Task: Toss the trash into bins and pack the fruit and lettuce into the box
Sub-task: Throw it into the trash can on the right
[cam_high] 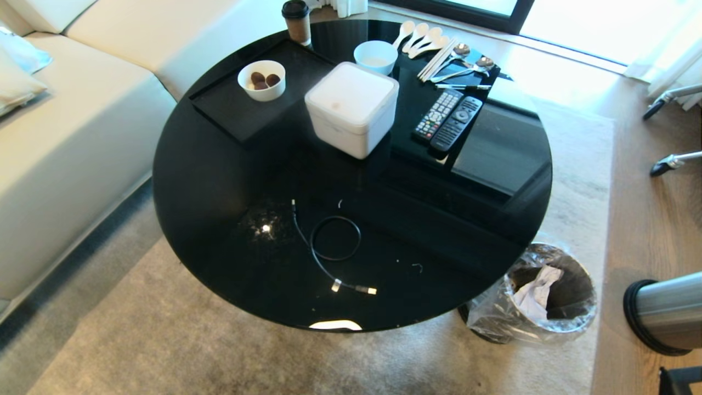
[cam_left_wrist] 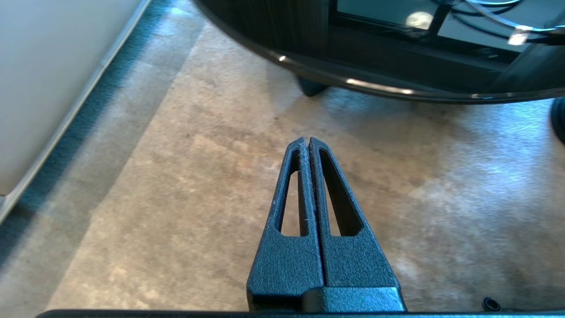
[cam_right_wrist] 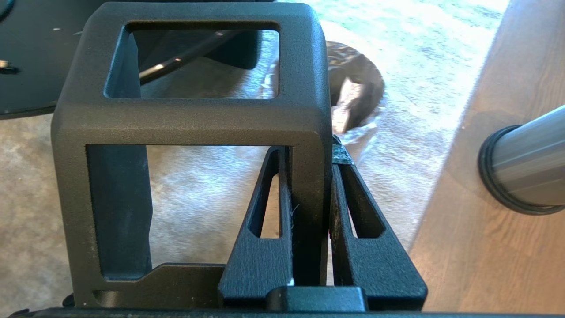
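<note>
Plastic, black and grainy, on both claws. Right claw (cam_right_wrist: 309, 152): clamped on one upright wall of a boxy, open-sided black frame (cam_right_wrist: 190, 119), a finger flat against either face. Left claw (cam_left_wrist: 307, 140): pressed fully together, holding nothing, above mottled beige carpet (cam_left_wrist: 176, 198).

Two round bins. First bin (cam_right_wrist: 357, 75): just beyond the right claw, lined with a crinkled clear bag, partly hidden by the frame, with one crumpled white tissue (cam_right_wrist: 348, 104) inside. Second bin (cam_right_wrist: 525, 163): brushed steel with a black ring, off to that claw's side, cut off at the edge.

One white box (cam_high: 351, 107) with rounded corners, lid down, farther ahead on the glossy round black table (cam_high: 219, 181).
</note>
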Tool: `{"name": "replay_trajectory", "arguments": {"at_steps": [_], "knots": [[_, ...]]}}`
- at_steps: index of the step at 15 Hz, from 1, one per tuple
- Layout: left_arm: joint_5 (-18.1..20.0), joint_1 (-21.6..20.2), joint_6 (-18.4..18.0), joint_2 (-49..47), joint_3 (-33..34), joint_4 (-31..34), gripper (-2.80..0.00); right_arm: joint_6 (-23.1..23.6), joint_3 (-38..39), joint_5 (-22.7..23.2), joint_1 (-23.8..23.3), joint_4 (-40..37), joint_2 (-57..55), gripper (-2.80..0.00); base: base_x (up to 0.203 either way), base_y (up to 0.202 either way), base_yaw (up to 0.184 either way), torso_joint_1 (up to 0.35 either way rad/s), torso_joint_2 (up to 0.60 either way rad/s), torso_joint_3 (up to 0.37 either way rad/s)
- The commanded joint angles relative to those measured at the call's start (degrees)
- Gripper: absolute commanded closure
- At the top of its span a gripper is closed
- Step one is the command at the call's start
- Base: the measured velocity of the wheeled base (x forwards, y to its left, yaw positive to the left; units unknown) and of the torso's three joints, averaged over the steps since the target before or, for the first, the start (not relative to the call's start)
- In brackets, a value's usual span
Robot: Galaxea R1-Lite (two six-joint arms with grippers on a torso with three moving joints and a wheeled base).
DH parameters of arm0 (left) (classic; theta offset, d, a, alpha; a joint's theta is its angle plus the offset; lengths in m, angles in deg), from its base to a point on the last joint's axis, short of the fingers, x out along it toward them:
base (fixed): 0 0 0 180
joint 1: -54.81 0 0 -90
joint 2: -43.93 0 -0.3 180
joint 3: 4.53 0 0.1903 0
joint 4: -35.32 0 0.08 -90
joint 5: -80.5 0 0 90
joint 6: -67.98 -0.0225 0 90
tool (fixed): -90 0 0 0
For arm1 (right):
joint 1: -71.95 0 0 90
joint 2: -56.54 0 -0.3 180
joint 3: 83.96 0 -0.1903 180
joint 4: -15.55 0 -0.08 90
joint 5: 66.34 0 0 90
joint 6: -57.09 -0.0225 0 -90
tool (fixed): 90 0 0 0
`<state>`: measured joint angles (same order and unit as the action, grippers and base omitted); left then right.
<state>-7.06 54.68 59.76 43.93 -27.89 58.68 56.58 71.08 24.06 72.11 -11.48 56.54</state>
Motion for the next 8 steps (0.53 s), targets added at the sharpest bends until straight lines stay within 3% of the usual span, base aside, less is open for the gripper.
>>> {"name": "replay_trajectory", "arguments": {"at_steps": [1, 8], "knots": [[0.0, 0.0, 0.0, -0.1, 0.0, 0.0, 0.0, 0.0, 0.0, 0.0, 0.0, 0.0, 0.0, 0.0, 0.0, -0.185, 0.005, -0.001, 0.0, 0.004], [0.0, 0.0, 0.0, -0.1, 0.0, -0.1, 0.0, 0.1, 0.0, 0.0, 0.0, 0.0, 0.0, 0.0, 0.0, -0.189, 0.001, 0.004, 0.0, 0.002]]}}
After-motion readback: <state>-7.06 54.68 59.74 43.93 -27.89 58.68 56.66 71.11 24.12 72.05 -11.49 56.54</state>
